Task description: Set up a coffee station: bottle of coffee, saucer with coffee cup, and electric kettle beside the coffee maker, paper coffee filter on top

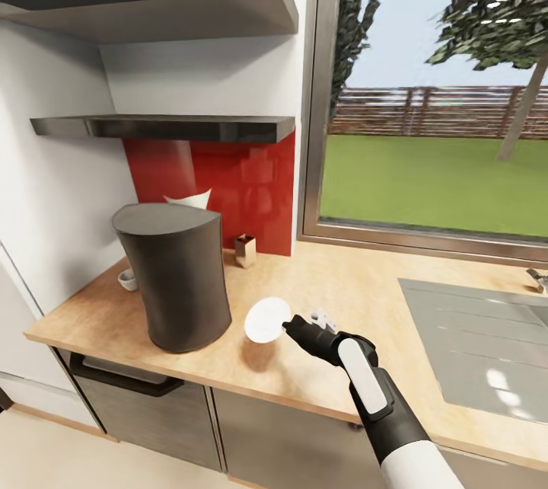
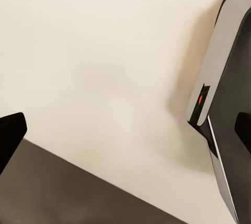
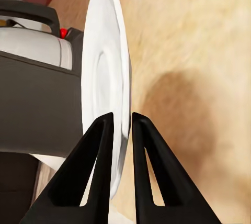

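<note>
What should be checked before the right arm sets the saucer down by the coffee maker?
1. Grip: right gripper fingers pinch the saucer rim. Ok.
2. Saucer attitude: held on edge, not flat, above the countertop. Not ok for release.
3. Landing spot: bare wood beside the coffee maker, a shadow below the saucer. Ok.
4. Clearance: saucer apart from the coffee maker in the head view. Ok.
5. Small cup-like object left of the coffee maker, partly hidden. Cannot tell what it is.
6. Left gripper state: cannot tell.
</note>
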Controlling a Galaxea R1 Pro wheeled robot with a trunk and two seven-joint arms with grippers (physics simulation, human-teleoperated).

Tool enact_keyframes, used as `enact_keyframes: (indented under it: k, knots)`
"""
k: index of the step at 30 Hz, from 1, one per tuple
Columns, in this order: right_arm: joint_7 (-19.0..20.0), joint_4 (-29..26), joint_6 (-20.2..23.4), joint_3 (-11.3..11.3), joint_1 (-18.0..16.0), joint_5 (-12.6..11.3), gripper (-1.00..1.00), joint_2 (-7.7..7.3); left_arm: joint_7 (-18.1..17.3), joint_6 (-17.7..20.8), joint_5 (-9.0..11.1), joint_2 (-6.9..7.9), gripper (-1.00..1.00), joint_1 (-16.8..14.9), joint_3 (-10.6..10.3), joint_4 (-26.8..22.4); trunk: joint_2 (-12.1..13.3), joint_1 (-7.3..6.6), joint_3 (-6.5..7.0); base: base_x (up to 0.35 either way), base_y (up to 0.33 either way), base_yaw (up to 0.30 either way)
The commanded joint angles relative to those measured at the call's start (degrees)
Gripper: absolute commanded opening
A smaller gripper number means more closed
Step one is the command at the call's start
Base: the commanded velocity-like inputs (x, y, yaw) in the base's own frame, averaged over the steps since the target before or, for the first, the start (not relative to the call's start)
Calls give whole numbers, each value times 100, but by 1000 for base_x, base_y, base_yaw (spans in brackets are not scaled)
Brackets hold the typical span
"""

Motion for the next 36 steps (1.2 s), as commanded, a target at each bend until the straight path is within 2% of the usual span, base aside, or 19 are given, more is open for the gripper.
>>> enact_keyframes:
  k: [1, 8, 13, 18, 36]
  knots:
    - [-37, -6, 10, 3, -5, -81, -100, 1, 0, 44, -36, -4, 100, 5, 29, -23, -12, 5, -12, 161, 0, 0]
    - [-37, 4, 10, 3, -5, -81, -100, 1, 0, 45, -30, -4, 100, 5, 29, -22, -12, 5, -12, 198, 77, 0]
    - [-37, 232, -33, -8, -5, -83, -100, 1, 2, 45, -28, -1, 100, 5, 29, -19, -12, 5, -12, 17, 9, 0]
    - [-37, 348, -291, -6, -5, -89, -100, 1, 0, 45, -28, 1, 100, 5, 29, -20, -12, 5, -12, 1, 0, 0]
    - [-37, 580, -324, 11, -5, -97, -100, 15, 7, 36, -28, 4, 100, 5, 29, -18, -12, 5, -12, 0, 5, 0]
